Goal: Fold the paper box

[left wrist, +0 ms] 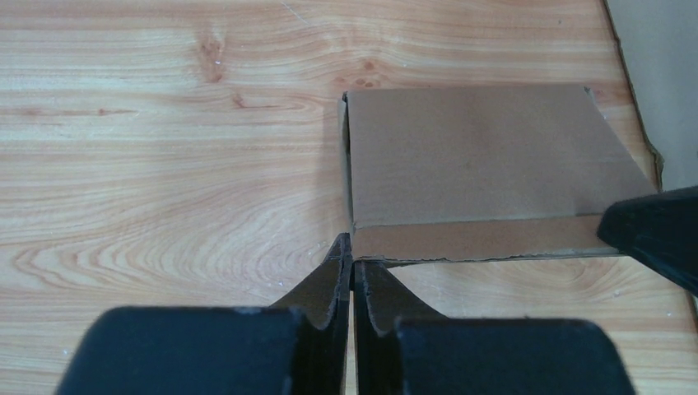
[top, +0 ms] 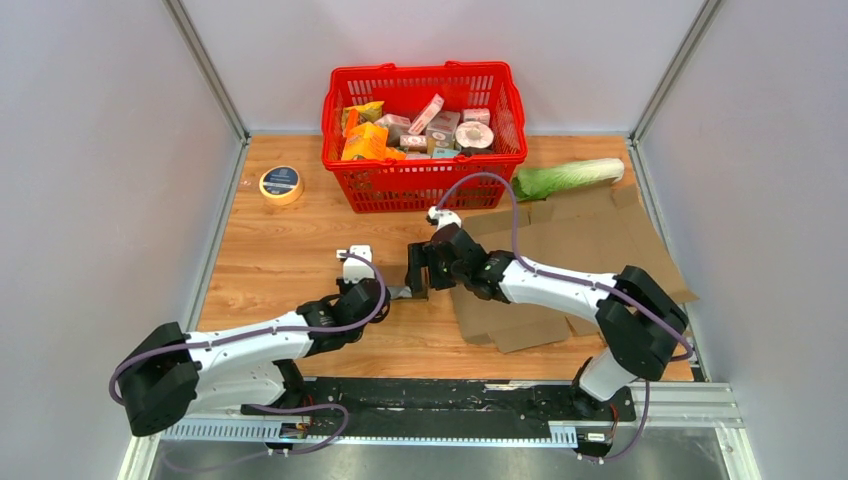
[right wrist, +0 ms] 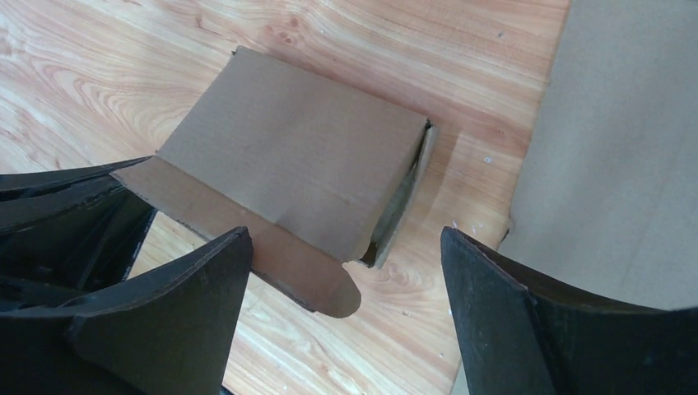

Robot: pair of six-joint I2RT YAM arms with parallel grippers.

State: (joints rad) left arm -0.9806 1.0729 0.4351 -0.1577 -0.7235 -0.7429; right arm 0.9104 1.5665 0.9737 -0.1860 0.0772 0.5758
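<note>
Paper box: the small brown paper box [right wrist: 296, 156] lies flat on the wooden counter [left wrist: 165, 164], between the two grippers, just beside the edge of a big cardboard sheet [right wrist: 634, 123].
Box state: one long flap [right wrist: 296, 267] lies unfolded along the side nearest to the cameras, with a rounded tab at its end. The short side toward the sheet is open, and a dark gap shows there.
Left gripper: the left gripper [left wrist: 352, 267] is closed, and its tips are at one corner of the flap. Whether they pinch the cardboard or only touch it, I cannot tell.
Right gripper: the right gripper [right wrist: 346, 234] is wide open and holds nothing. It hangs above the tab end of the flap, one finger at each side.
Step in hand: I judge that the flap must now be lifted and folded over its crease, but most of the folding is already done.
How to do it well: bring the right gripper down until its fingers are on both sides of the flap edge near the tab, then close gently. Turn the flap around the crease line and do not pull it sideways. The left gripper should keep its corner steady.
Risk: the box looks light and the wood smooth, so it may slide. Thin cardboard bends easily in the wrong place.
</note>
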